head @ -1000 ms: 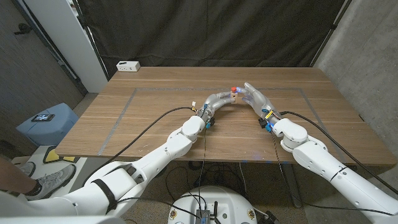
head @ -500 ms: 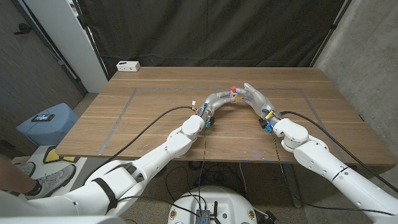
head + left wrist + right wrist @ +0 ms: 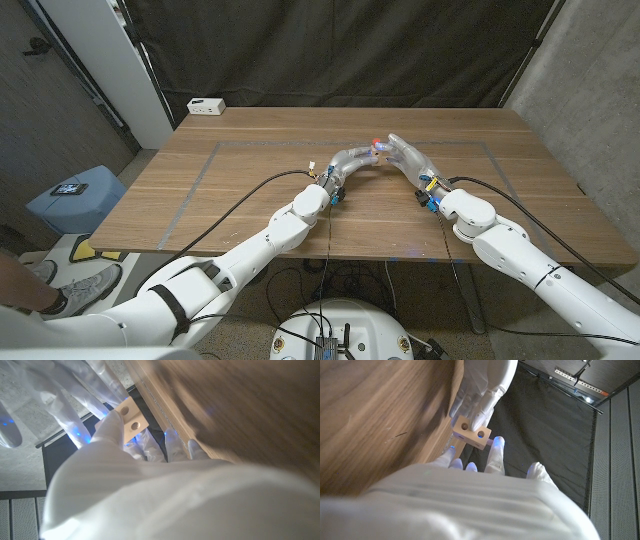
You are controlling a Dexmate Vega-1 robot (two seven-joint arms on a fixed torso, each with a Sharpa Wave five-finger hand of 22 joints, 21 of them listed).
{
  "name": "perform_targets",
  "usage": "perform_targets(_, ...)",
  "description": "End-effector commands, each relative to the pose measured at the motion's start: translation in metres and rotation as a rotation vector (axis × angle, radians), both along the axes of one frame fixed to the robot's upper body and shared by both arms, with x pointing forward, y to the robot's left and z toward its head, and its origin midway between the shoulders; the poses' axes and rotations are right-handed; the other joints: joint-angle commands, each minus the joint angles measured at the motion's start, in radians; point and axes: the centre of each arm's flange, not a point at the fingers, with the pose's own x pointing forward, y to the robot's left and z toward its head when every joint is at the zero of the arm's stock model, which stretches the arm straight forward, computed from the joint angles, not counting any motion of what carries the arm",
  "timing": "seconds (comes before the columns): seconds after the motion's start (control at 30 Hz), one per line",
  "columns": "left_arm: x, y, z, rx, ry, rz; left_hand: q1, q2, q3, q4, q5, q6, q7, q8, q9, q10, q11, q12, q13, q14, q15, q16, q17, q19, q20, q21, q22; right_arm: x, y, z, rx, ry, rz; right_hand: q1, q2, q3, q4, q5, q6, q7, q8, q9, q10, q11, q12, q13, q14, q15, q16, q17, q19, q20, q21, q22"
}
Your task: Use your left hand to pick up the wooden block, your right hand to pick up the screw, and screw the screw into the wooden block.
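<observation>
Over the middle of the table my two hands meet. My left hand grips the small wooden block, a pale piece with two round holes facing the cameras. My right hand reaches in from the other side, fingertips against the block's end. A short threaded stub of the screw shows between those fingertips and the block. A red spot, the screw's head, sits where the hands touch. Most of the screw is hidden by fingers.
A white box lies at the table's far left corner. A thin taped rectangle marks the work area. Cables trail from both wrists across the near table. A person's shoe is on the floor at left.
Both hands stay together at the same spot. The right hand has turned slightly and the red spot has crept a little upward in the picture.
</observation>
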Motion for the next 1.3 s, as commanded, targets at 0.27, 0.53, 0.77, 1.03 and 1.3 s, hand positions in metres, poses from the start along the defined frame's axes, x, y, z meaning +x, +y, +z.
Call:
perform_targets(0.27, -0.001, 0.000, 0.000, 0.003, -0.002, 0.003, -0.004, 0.000, 0.005, 0.000, 0.006, 0.011, 0.005, 0.008, 0.003, -0.004, -0.002, 0.006, 0.003, 0.002, -0.081, 0.007, 0.003, 0.004, 0.010, 0.004, 0.004, -0.003, 0.000, 0.001, -0.002, -0.009, -0.002, -0.005, -0.003, 0.010, 0.001, 0.005, 0.007, -0.004, -0.004, 0.003, -0.006, -0.003, 0.002, 0.003, -0.053, -0.005, 0.002, 0.002, 0.000, 0.002, 0.001, 0.003)
perform_targets(0.53, -0.001, -0.001, 0.000, 0.004, -0.004, 0.001, -0.005, 0.000, 0.005, 0.000, 0.006, 0.011, 0.004, 0.008, 0.003, -0.004, -0.002, 0.006, 0.003, 0.002, -0.081, 0.007, 0.003, 0.004, 0.010, 0.004, 0.004, -0.006, -0.006, 0.001, 0.005, -0.011, -0.017, -0.004, -0.004, 0.011, -0.001, 0.005, 0.012, -0.002, -0.004, 0.003, 0.001, 0.002, 0.004, 0.003, -0.049, -0.003, 0.003, 0.001, 0.002, 0.003, 0.002, 0.003)
perform_targets(0.77, -0.001, -0.001, 0.001, 0.004, -0.008, 0.002, -0.005, 0.000, 0.004, 0.001, 0.006, 0.010, 0.003, 0.007, 0.003, -0.004, -0.002, 0.006, 0.003, 0.002, -0.082, 0.007, 0.003, 0.004, 0.009, 0.004, 0.004, -0.007, -0.012, 0.002, 0.018, -0.012, -0.034, -0.004, -0.004, 0.013, -0.002, 0.006, 0.013, -0.002, -0.004, 0.003, 0.005, 0.006, 0.005, 0.003, -0.047, -0.002, 0.004, 0.000, 0.005, 0.002, 0.003, 0.003)
perform_targets(1.03, -0.002, -0.001, 0.001, 0.007, -0.010, 0.001, -0.004, -0.001, 0.005, 0.000, 0.006, 0.010, 0.003, 0.008, 0.003, -0.004, -0.002, 0.006, 0.003, 0.002, -0.082, 0.007, 0.002, 0.004, 0.010, 0.004, 0.004, -0.005, -0.016, 0.003, 0.022, -0.018, -0.043, -0.004, -0.004, 0.014, -0.003, 0.006, 0.012, -0.001, -0.006, 0.003, 0.008, 0.011, 0.005, 0.003, -0.044, 0.000, 0.005, 0.000, 0.006, 0.001, 0.004, 0.003)
perform_targets(1.3, -0.003, -0.001, 0.002, 0.009, -0.013, 0.004, -0.004, -0.001, 0.005, 0.000, 0.006, 0.010, 0.003, 0.007, 0.003, -0.004, -0.002, 0.006, 0.003, 0.002, -0.081, 0.007, 0.002, 0.004, 0.010, 0.004, 0.004, 0.000, -0.020, 0.004, 0.024, -0.016, -0.043, -0.005, -0.006, 0.015, -0.005, 0.006, -0.009, -0.002, -0.015, 0.003, 0.008, 0.013, 0.005, 0.003, -0.043, -0.002, 0.005, 0.000, 0.010, 0.001, 0.005, 0.003)
